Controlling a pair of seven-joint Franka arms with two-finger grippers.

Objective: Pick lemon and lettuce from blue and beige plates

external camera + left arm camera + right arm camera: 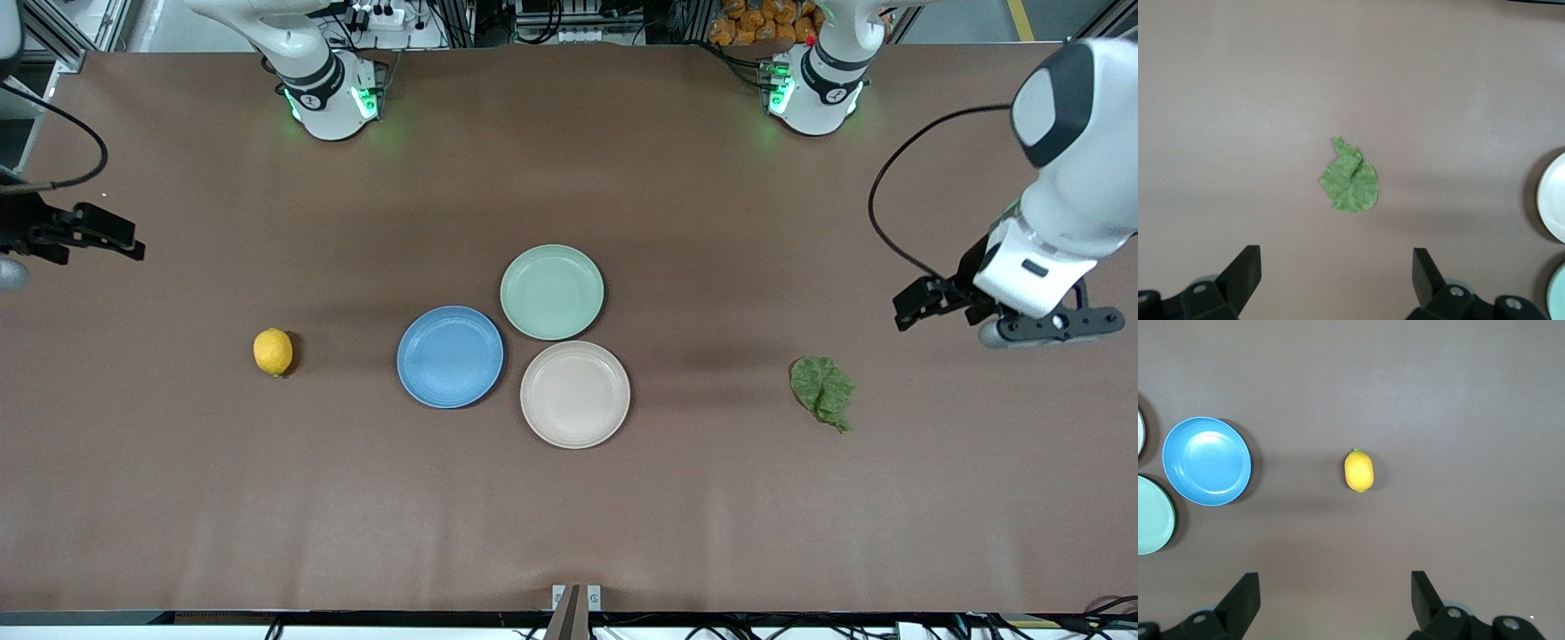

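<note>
With both grippers' fingers (pixel 1238 273) (pixel 1238 597) apart above the desk (pixel 569 498), the flat lettuce (pixel 822 389) at the frame's lower right may slip the left gripper (pixel 1336 277), and the round lemon (pixel 273 351) may roll from the right gripper (pixel 1335 597).

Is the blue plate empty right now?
Empty. The blue plate holds nothing; the lemon lies on the table, toward the right arm's end.

The left arm reaches out from its base at the surface's edge and bends down at the wrist, holding the left claw (pixel 996 311) up in the air over the surface near the left arm's end. Its two fingers (pixel 1245 270) stand wide apart with nothing between them. The right arm stretches out toward the right arm's end, mostly out of frame, and the right claw (pixel 98 236) hangs over the surface there, its fingers (pixel 1245 597) likewise spread wide and empty.
</note>
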